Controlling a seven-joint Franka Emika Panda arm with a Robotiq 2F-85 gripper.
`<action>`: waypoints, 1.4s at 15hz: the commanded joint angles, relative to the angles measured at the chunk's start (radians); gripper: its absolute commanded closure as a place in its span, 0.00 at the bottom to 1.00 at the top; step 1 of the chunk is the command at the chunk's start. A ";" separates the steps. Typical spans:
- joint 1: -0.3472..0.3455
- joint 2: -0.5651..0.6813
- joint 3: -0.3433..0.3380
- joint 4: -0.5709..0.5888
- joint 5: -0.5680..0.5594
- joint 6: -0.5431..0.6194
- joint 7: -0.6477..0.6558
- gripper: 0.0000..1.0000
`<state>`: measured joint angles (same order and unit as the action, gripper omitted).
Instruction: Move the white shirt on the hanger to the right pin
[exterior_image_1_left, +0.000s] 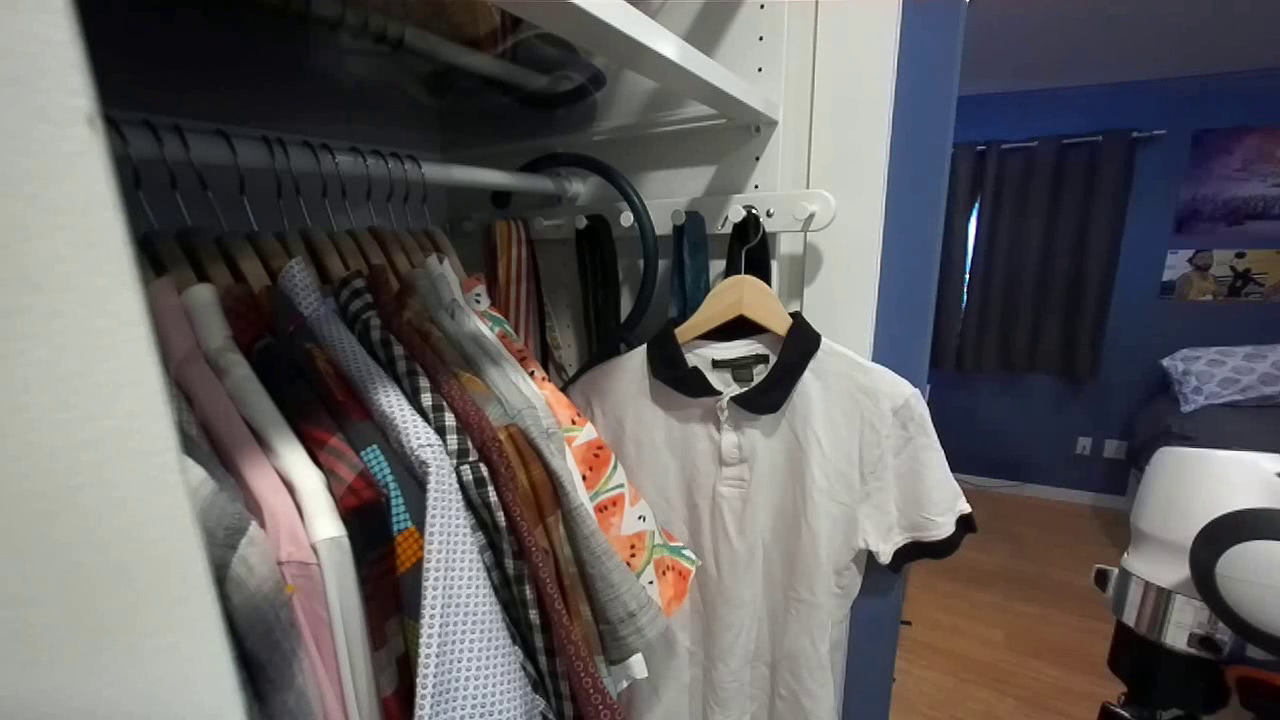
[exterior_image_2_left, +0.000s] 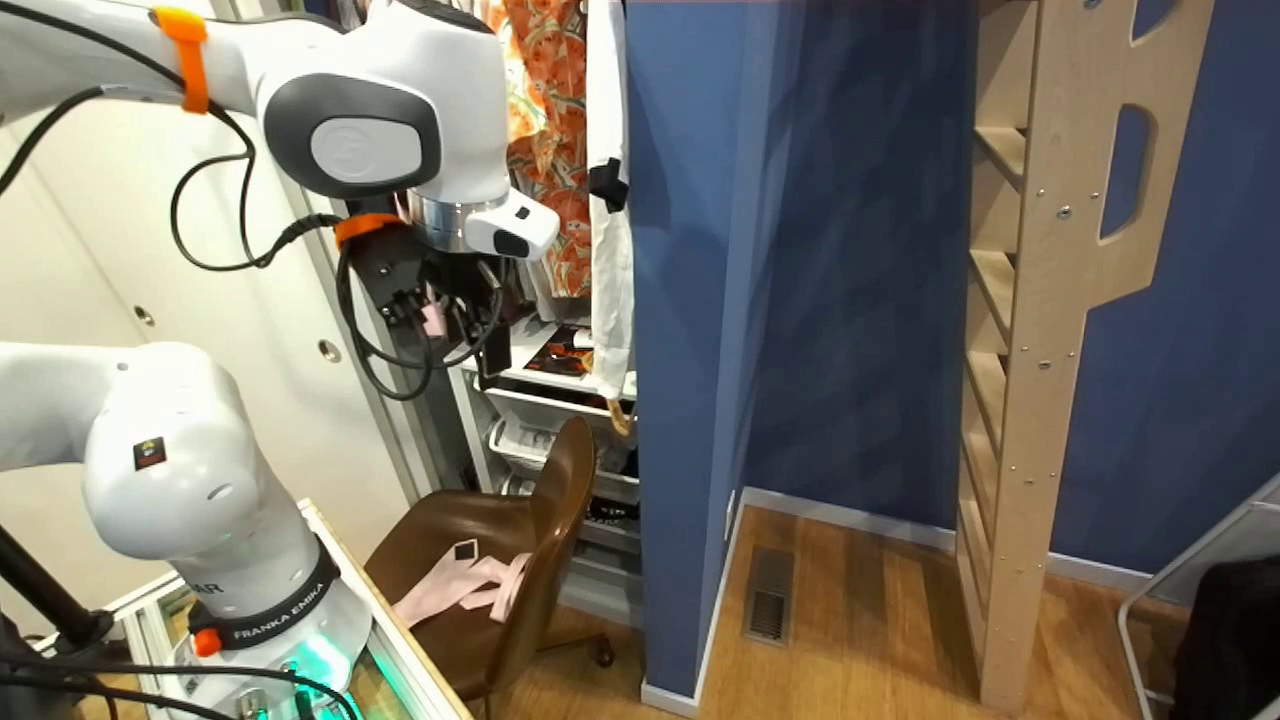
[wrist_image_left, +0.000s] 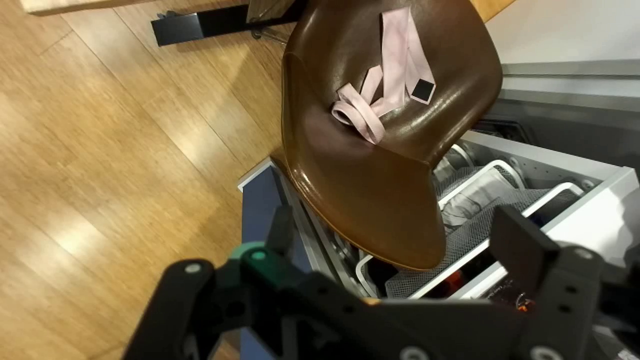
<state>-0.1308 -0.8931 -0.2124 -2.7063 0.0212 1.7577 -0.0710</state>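
Note:
The white shirt (exterior_image_1_left: 760, 500) with black collar and cuffs hangs on the light wooden hanger (exterior_image_1_left: 736, 306) in an exterior view. The hanger's thin hook sits at a pin (exterior_image_1_left: 738, 213) of the white rail, over a dark strap. The right pin (exterior_image_1_left: 804, 211), at the rail's end, holds nothing. In an exterior view the shirt shows edge-on as a white strip (exterior_image_2_left: 612, 290). My gripper (wrist_image_left: 400, 232) is open and empty in the wrist view, its fingers wide apart. In an exterior view it (exterior_image_2_left: 465, 310) points down, left of and apart from the shirt. The wrist view does not show shirt or hanger.
Patterned shirts (exterior_image_1_left: 450, 470) hang from a rod (exterior_image_1_left: 480, 176) beside the white shirt; a watermelon sleeve overlaps it. Ties hang on other pins. A white shelf (exterior_image_1_left: 660, 60) is above. A blue wall (exterior_image_2_left: 685, 300) stands right of the shirt. A brown chair (wrist_image_left: 370, 195) with a pink tie is below.

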 joint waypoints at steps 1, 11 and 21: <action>-0.012 0.003 0.010 0.002 0.008 -0.002 -0.008 0.00; -0.017 -0.091 0.064 0.009 -0.025 -0.027 0.001 0.00; 0.001 -0.115 0.070 0.015 -0.008 -0.007 0.001 0.00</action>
<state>-0.1335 -1.0082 -0.1395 -2.6932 0.0153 1.7529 -0.0729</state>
